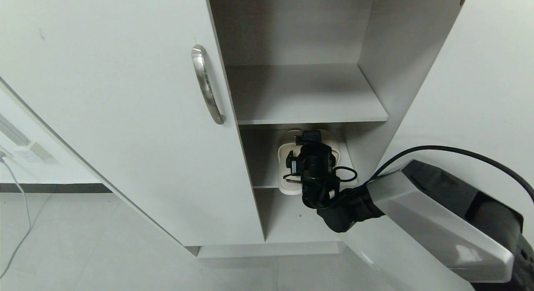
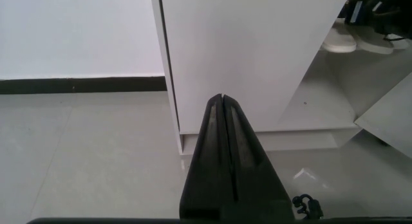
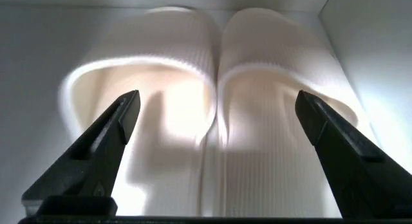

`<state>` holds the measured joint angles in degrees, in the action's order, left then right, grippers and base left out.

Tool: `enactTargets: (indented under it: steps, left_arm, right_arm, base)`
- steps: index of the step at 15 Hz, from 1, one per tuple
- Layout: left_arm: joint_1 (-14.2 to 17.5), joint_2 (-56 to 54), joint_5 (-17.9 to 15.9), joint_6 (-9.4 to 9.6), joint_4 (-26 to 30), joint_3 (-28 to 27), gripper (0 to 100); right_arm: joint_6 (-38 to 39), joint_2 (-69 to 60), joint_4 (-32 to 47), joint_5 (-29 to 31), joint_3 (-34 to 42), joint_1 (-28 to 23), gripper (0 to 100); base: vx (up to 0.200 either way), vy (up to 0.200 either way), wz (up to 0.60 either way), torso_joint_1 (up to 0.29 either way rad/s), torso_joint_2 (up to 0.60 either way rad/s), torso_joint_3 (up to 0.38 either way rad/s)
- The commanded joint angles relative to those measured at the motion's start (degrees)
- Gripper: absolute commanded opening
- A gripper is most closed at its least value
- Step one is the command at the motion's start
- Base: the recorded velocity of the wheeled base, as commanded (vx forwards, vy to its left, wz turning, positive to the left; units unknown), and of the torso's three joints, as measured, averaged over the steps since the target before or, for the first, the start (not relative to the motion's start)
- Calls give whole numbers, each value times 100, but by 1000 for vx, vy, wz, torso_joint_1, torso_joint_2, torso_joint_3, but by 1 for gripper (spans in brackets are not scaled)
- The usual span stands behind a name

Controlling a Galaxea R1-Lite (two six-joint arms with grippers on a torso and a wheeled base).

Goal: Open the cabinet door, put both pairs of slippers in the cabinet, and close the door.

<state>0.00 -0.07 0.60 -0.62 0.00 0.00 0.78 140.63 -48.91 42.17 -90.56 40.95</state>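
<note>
Right wrist view: right gripper (image 3: 217, 98) spread wide and empty over the white slippers (image 3: 270, 153) at the front edge of the shelf (image 1: 263, 165), so best to back out level without nudging them.

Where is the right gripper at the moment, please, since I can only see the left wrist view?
Observer: The right gripper is inside the cabinet, in the compartment under the upper shelf, just above the pair of white slippers.
Operator: Thank you. Is it gripping them?
Observer: No, its jaws are wide open, and the pair lies side by side just ahead of them.
Operator: And which door is open?
Observer: The right door is swung open; the left door is shut, with nothing on its metal handle.
</note>
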Motion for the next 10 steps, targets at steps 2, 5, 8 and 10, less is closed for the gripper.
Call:
enactTargets:
  steps: [2,5,8,10]
  left_arm:
    - [0,7,2,1,0,0,0]
    - [0,7,2,9,0,0,0]
    - [0,7,-7,9,0,0,0]
    - [0,7,-7,9,0,0,0]
  right_arm:
    - [98,-941,-295,-7,1392,273,100]
    - [230,-1416,-541,-33,2377,432,100]
    - [274,-1547,-848,-147,2974,528,100]
    - [274,-1547,-848,-183,2974,546,100]
  base:
    - [0,0,0,0,0,0]
    - [0,0,0,0,0,0]
    - [0,0,0,0,0,0]
    - [0,0,0,0,0,0]
